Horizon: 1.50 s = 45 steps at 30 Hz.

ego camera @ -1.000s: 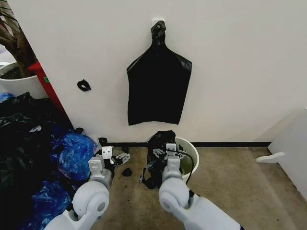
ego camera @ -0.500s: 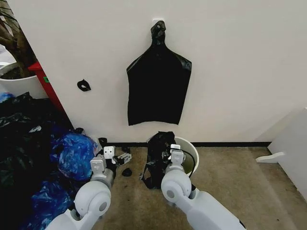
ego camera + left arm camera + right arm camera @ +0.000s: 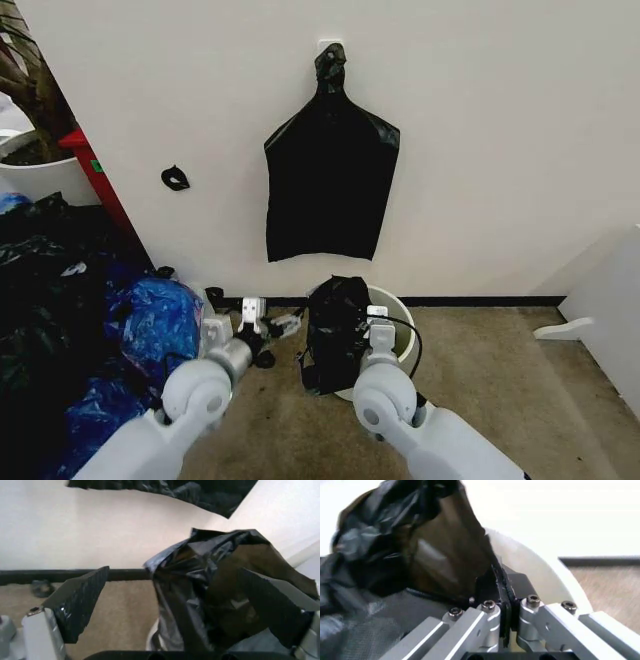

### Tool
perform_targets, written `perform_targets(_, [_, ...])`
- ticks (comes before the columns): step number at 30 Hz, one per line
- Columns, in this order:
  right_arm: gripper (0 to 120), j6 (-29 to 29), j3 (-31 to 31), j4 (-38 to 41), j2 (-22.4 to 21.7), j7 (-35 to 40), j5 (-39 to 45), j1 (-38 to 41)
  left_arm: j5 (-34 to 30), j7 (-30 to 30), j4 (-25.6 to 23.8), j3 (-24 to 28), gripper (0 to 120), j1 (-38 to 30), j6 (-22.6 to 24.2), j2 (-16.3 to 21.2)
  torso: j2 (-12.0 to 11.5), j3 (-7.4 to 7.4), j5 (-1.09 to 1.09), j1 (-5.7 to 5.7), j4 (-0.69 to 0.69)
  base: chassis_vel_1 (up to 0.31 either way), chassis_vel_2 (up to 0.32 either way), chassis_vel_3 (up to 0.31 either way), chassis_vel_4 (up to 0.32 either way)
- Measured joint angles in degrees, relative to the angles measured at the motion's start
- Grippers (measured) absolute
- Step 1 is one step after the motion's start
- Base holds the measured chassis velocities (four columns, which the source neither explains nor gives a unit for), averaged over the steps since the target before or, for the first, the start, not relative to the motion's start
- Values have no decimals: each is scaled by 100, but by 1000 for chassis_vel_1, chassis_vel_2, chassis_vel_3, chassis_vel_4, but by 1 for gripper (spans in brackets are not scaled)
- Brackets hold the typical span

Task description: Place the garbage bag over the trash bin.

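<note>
The garbage bag [image 3: 334, 328] is crinkly black plastic, bunched upright against the left rim of the trash bin [image 3: 403, 320], a round white bucket by the wall. My right gripper [image 3: 374, 322] is shut on the bag's edge just over the bin; in the right wrist view its fingers [image 3: 496, 588] pinch the plastic [image 3: 420, 547] next to the white rim [image 3: 540, 568]. My left gripper [image 3: 272, 326] is open, just left of the bag. In the left wrist view its black pads [image 3: 77, 602] stand wide apart, and the bag [image 3: 210, 588] lies ahead between them.
A flat black bag bundle [image 3: 330, 185] hangs on the wall above the bin. Blue bags [image 3: 158, 322] and a dark pile [image 3: 40, 300] crowd the left, below a white plant pot [image 3: 35, 172]. White furniture [image 3: 605, 300] stands at the right. Carpet lies between.
My left gripper has moved right, up to the bag. My right gripper has moved across and down a little and shut on the bag, which stands about as high against the bin's rim as before.
</note>
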Motion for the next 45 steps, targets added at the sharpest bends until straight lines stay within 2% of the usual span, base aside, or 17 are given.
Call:
perform_targets(2, [0,-62,-54,14,-138,-231,-190,-1,-259,-93,40,30,100,-182,554,-130,0,0,1,0,4,0,0,0,0])
perform_targets(3, [0,-99,-66,41,-172,-265,-199,-8,-306,-152,42,40,100,-225,689,-165,0,0,0,0,3,0,0,0,0])
perform_targets(5, [0,-261,-88,159,-284,-391,-195,-54,-409,-500,79,160,100,-448,1233,-362,0,0,2,0,2,0,0,0,0])
perform_targets(9, [0,-471,-90,292,-347,-424,-51,-86,-359,-802,220,457,100,-677,1517,-619,0,0,1,0,1,0,0,0,0])
perform_targets(12, [0,-572,-86,349,-357,-427,37,-89,-224,-1273,461,809,100,-950,1725,-982,0,0,1,0,2,0,0,0,0])
perform_targets(20, [0,-536,-121,310,-302,-470,-68,-111,86,-2114,999,1138,98,-1297,1776,-1476,0,0,2,0,2,0,0,0,0])
perform_targets(33, [0,-398,-182,266,-220,-515,-216,-123,506,-2334,1741,1395,93,-1503,1800,-1839,0,0,2,0,2,0,0,0,0])
perform_targets(37, [0,-353,-188,272,-219,-528,-266,-164,660,-2185,2009,1412,76,-1556,1708,-1969,2,-2,2,-1,3,0,0,0,0])
perform_targets(40, [0,-330,-187,273,-230,-534,-285,-169,665,-2148,2088,1413,69,-1568,1692,-2007,2,-2,1,-1,3,0,0,0,0])
perform_targets(43, [0,-288,-181,275,-250,-549,-319,-179,636,-2113,2187,1421,53,-1594,1701,-2076,2,-2,0,-1,3,0,0,0,0])
perform_targets(45, [0,-285,-181,275,-252,-550,-323,-181,631,-2111,2200,1423,52,-1600,1708,-2085,2,-2,0,-1,3,0,0,0,0])
